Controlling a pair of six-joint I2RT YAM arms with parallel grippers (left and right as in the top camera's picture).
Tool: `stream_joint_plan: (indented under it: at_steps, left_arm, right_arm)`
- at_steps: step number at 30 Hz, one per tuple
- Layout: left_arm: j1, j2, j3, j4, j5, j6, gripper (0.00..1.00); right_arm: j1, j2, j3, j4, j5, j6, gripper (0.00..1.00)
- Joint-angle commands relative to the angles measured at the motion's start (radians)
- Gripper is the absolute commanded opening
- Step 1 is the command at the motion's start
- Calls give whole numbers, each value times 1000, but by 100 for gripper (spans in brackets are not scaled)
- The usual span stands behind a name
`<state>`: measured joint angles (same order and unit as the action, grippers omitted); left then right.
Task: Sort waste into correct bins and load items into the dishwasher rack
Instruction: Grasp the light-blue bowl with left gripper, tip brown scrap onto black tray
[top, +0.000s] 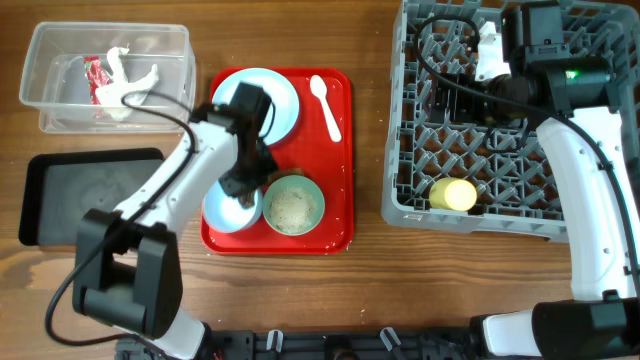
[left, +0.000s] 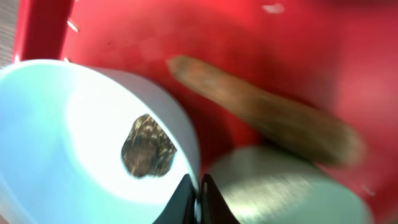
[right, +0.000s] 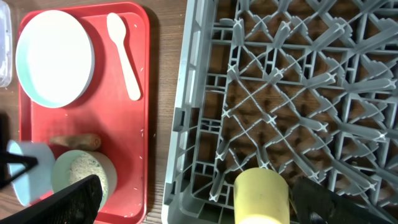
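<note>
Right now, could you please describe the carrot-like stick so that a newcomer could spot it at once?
Find the red tray left of the grey rack in the right wrist view. The stick lies on the tray's floor between the round plate and the two bowls. It is the only long orange-brown thing there, and it sits in no dish.

There are two bowls, a blue bowl (top: 228, 212) and a green bowl (top: 293, 204). There is one plate (top: 282, 100), one spoon (top: 326, 106), one yellow cup (top: 453, 194), one red tray (top: 336, 190), one clear tub (top: 58, 60), one black tray (top: 90, 200), one rack (top: 396, 130), one dark lump (left: 148, 147), one brown stick (left: 261, 112), one tissue (top: 126, 84) and one wrapper (top: 93, 72).
</note>
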<state>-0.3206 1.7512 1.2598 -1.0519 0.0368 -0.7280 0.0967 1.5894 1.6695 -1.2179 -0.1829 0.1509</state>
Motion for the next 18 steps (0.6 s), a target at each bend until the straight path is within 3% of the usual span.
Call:
stream_joint_plan:
  at_steps: [1, 5, 9, 13, 15, 18]
  left_arm:
    - [29, -9, 214, -77, 54, 138, 4]
    - [183, -11, 356, -180, 167, 290, 4]
    - [507, -10, 353, -236, 444, 540, 4]
    - [857, -3, 252, -231, 873, 881, 4]
    - [1009, -3, 159, -218, 1058, 996, 4]
    - [1197, -2, 26, -145, 1216, 1038, 4]
  right_arm:
    - [7, 11, 6, 7, -10, -20, 100]
    - [7, 11, 6, 18, -10, -20, 100]
    - [7, 11, 6, 22, -10, -20, 100]
    - [8, 17, 6, 23, -13, -17, 100]
    - [8, 18, 6, 21, -41, -17, 99]
    - [8, 19, 6, 21, -48, -17, 100]
